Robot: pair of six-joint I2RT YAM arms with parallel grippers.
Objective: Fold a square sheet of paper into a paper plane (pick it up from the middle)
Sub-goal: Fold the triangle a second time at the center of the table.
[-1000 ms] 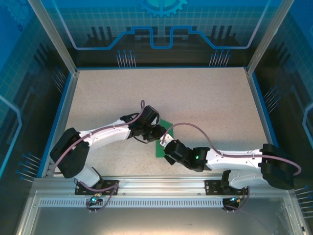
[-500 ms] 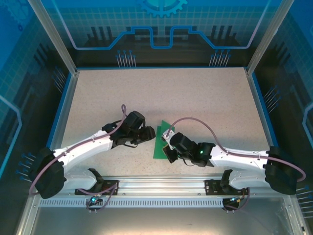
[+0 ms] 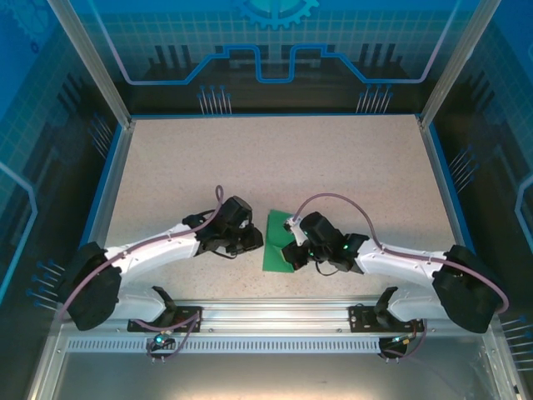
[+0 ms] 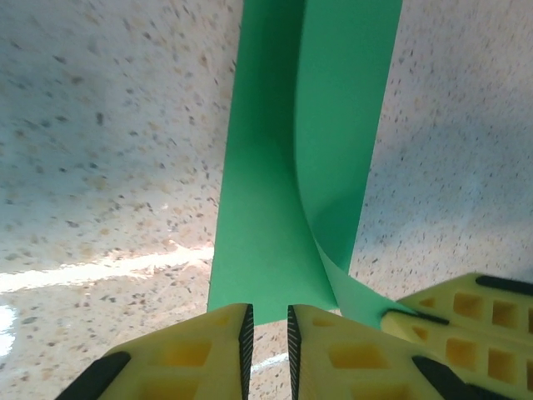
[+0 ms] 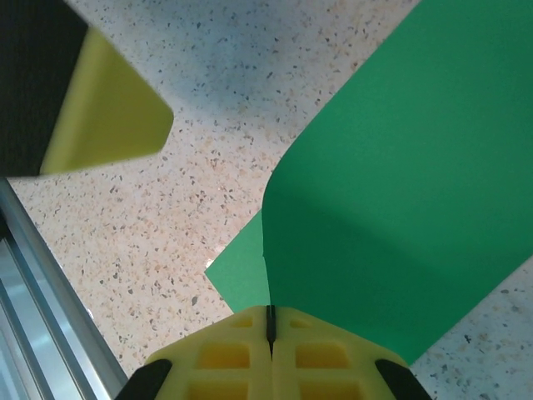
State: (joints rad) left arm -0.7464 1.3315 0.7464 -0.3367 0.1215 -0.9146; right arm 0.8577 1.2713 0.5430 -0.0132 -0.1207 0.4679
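Speckled tabletop (image 3: 333,167) carries the square sheet of paper (image 3: 273,250) at lower centre, its curled flap clamped by the right gripper (image 5: 268,312), jaws together, while the left gripper (image 4: 268,321), jaws slightly apart and narrower than a second ago, hovers just left of the sheet.

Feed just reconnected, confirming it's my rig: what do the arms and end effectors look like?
The left arm and right arm have white links, black joints and a looping mauve cable each. A green light glows on the right arm. The left end effector and right end effector have yellow fingers with rectangular cut-outs and black edging.
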